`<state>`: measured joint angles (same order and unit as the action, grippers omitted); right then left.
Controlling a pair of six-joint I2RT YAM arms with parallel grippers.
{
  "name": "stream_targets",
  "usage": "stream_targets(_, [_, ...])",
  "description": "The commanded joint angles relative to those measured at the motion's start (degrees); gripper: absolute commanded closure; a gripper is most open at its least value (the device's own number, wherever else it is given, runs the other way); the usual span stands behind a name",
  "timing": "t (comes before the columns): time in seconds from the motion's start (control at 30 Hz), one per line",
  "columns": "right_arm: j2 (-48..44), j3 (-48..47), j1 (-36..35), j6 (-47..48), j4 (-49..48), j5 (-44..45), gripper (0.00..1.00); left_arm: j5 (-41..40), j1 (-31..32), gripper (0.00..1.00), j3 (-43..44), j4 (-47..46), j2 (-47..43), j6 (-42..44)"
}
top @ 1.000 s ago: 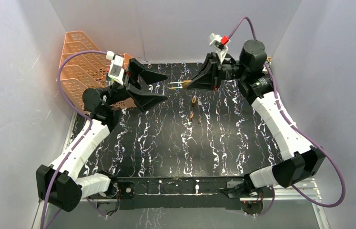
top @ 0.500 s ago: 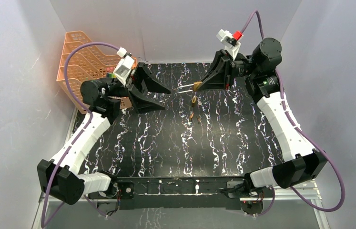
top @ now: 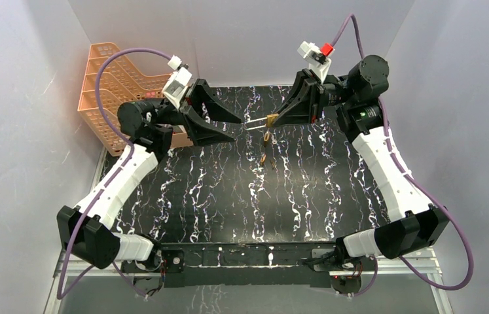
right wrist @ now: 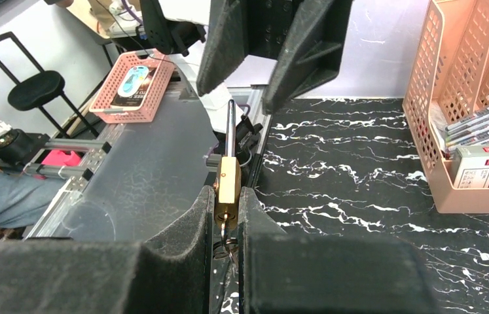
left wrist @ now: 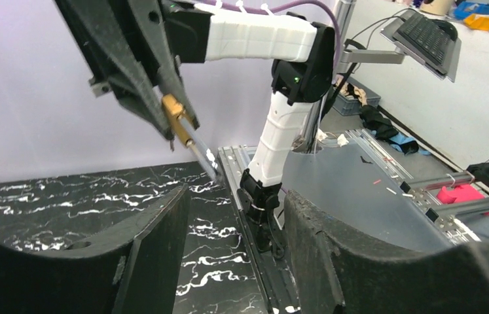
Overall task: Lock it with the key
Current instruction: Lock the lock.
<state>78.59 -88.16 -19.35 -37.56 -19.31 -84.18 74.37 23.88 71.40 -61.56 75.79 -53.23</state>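
Note:
A brass padlock (top: 271, 120) is clamped in my shut right gripper (top: 275, 120), held above the table with its silver shackle (top: 254, 122) pointing left. It also shows in the right wrist view (right wrist: 227, 185) and the left wrist view (left wrist: 177, 116). A key sits in its keyhole and a ring of keys (top: 267, 140) hangs below it, seen between my fingers in the right wrist view (right wrist: 226, 247). My left gripper (top: 236, 129) is open and empty, its fingertips just left of the shackle's end (left wrist: 203, 154).
An orange mesh desk organizer (top: 107, 88) stands at the back left, holding colored pens (right wrist: 484, 118) and a small white box (right wrist: 474, 167). The black marbled tabletop (top: 228, 190) lies below both grippers.
My left gripper has moved right, closer to the shackle's end. My right gripper has shifted slightly right with the padlock, then held still.

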Motion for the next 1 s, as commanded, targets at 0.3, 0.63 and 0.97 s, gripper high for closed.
stream_targets(0.3, [-1.8, 1.7, 0.1, -0.6, -4.2, 0.4, 1.00, -0.2, 4.8, 0.57, 4.4, -4.0, 2.9, -1.1])
stream_targets(0.63, [-1.5, 2.1, 0.2, -0.3, -4.2, 0.4, 1.00, -1.4, 4.9, 0.73, 5.0, -4.1, 3.5, -0.5])
stream_targets(0.97, [-1.6, 2.3, 0.1, 0.0, -4.0, 0.1, 1.00, -3.0, 4.8, 0.85, 5.4, -4.1, 4.2, -0.6])
